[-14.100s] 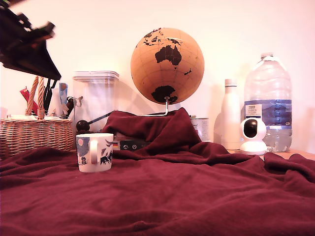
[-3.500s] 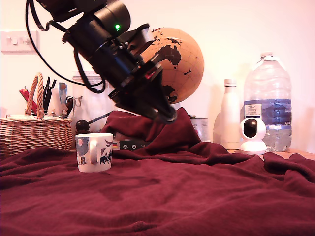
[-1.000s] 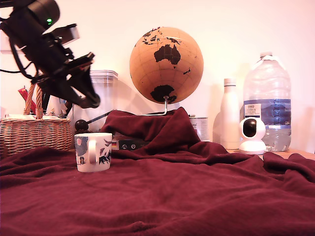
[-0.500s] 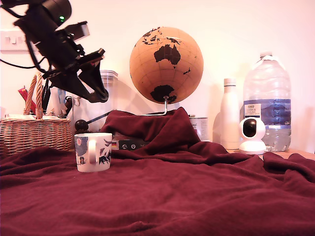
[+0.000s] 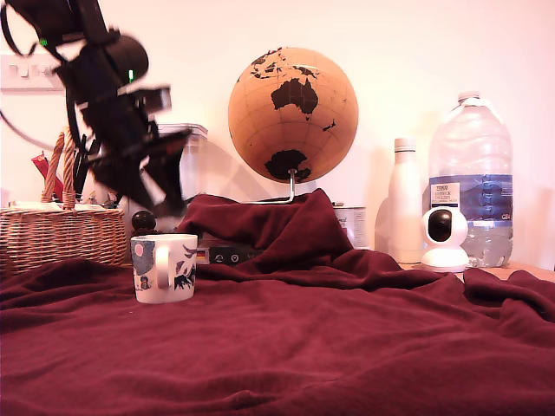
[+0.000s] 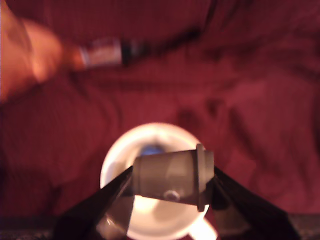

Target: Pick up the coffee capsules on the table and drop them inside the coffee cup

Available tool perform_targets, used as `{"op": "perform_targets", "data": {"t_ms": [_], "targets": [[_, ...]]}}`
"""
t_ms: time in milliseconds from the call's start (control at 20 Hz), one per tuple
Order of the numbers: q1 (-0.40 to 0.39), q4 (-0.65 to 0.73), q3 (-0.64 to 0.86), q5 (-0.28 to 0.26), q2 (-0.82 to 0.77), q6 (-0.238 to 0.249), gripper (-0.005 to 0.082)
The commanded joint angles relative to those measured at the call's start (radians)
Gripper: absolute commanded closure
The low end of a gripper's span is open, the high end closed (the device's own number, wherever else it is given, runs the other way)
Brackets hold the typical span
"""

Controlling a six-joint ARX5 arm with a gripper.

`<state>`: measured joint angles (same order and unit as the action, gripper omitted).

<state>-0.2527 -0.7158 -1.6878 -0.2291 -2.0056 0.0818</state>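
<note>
Grey-black capsule [image 6: 172, 175] is sitting clamped sideways in my tool [image 6: 170, 192], directly above the mouth of the coffee cup [image 6: 150, 150]. Something blue, probably the other capsule [image 6: 151, 149], is lying inside the cup. I am judging the release as next. Risk: the capsule's rim striking the cup lip and bouncing onto the red-cloth worktop [image 6: 260, 100], should the tool drift off centre.
</note>
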Motion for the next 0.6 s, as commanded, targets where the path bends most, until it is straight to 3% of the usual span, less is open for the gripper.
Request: {"op": "perform_targets", "data": {"t_ms": [0,550], "targets": [[0.001,-0.013,-0.007,0.011,-0.042,0.005,0.0485],[0.002,-0.016,-0.008,0.01,-0.05,0.004,0.0485]]}}
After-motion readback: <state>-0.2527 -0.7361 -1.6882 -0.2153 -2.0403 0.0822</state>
